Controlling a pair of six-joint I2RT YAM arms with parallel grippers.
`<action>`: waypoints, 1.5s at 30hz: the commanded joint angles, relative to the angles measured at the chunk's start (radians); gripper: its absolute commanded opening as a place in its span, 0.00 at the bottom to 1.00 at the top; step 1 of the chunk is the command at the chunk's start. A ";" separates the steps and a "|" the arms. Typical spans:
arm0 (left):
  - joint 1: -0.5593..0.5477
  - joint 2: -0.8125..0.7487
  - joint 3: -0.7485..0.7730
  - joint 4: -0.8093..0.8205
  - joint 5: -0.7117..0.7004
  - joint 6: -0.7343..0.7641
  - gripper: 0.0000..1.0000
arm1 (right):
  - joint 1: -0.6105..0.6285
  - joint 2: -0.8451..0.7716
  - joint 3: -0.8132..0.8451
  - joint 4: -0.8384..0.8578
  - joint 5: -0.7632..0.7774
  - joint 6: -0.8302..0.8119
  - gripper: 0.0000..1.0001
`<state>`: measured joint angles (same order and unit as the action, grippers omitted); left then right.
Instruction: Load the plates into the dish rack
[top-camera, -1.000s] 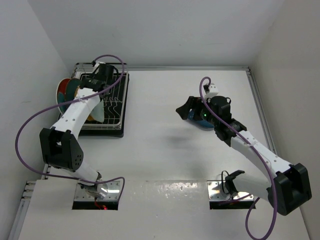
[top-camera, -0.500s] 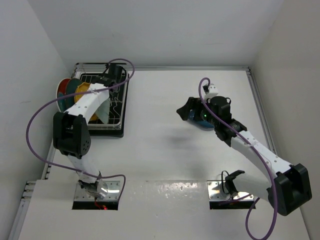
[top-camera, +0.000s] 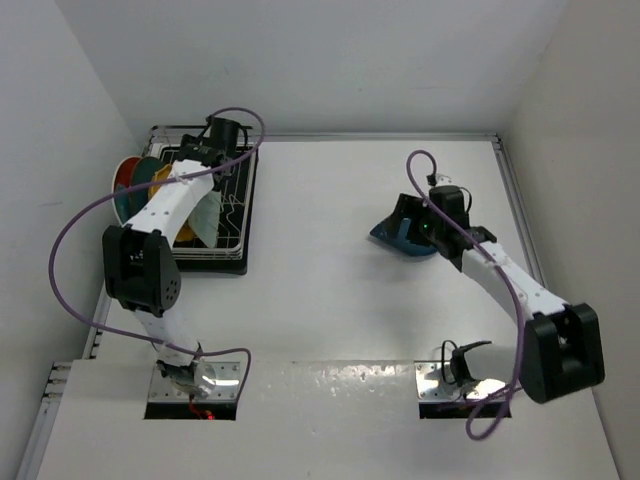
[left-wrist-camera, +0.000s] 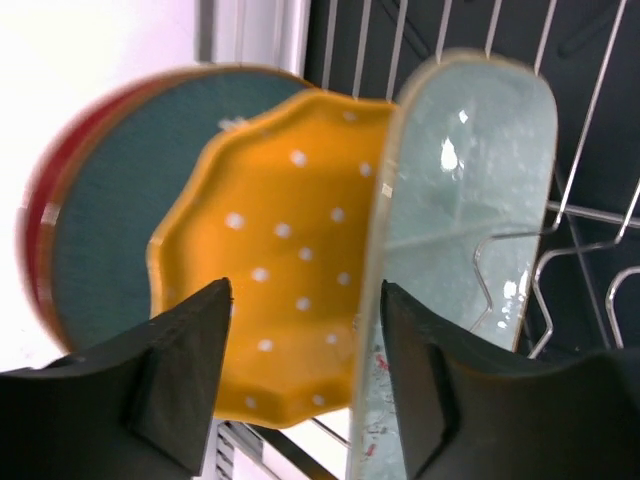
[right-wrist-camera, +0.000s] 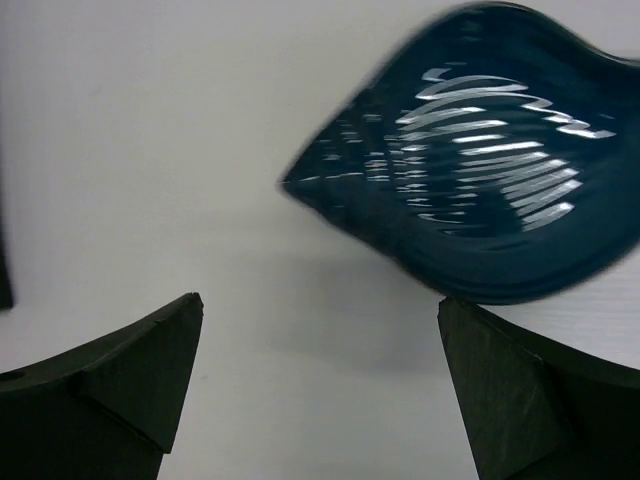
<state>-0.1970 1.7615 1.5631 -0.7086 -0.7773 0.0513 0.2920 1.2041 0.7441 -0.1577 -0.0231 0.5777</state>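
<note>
White walls (top-camera: 300, 60) enclose a white bench (top-camera: 320, 300). The dish rack (top-camera: 246, 200) at upper left holds four plates (left-wrist-camera: 280, 250) upright, with the left tool (left-wrist-camera: 305, 295) spread apart beside them. The leaf plate (right-wrist-camera: 480, 150) lies centre-right, below the wide-apart right tool (right-wrist-camera: 318, 305).

Bright, even light; motion blur smears the dark blue plate (right-wrist-camera: 490, 150).

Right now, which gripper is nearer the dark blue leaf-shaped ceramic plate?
Right. The right gripper hangs open just short of the dark blue leaf-shaped plate; the left gripper is far across the table, at the black wire dish rack.
</note>
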 joint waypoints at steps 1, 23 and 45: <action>0.008 -0.071 0.072 0.005 -0.028 0.024 0.69 | -0.114 0.127 0.077 -0.169 0.086 0.056 1.00; -0.093 -0.352 -0.078 -0.052 0.452 0.142 0.84 | -0.343 0.603 0.150 -0.023 0.029 0.165 0.18; -0.150 -0.223 -0.005 -0.167 1.214 0.151 1.00 | 0.048 0.193 0.078 0.489 -0.656 0.077 0.00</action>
<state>-0.3386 1.5276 1.5089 -0.8791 0.3271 0.2314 0.2970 1.4471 0.7521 0.1513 -0.5144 0.6201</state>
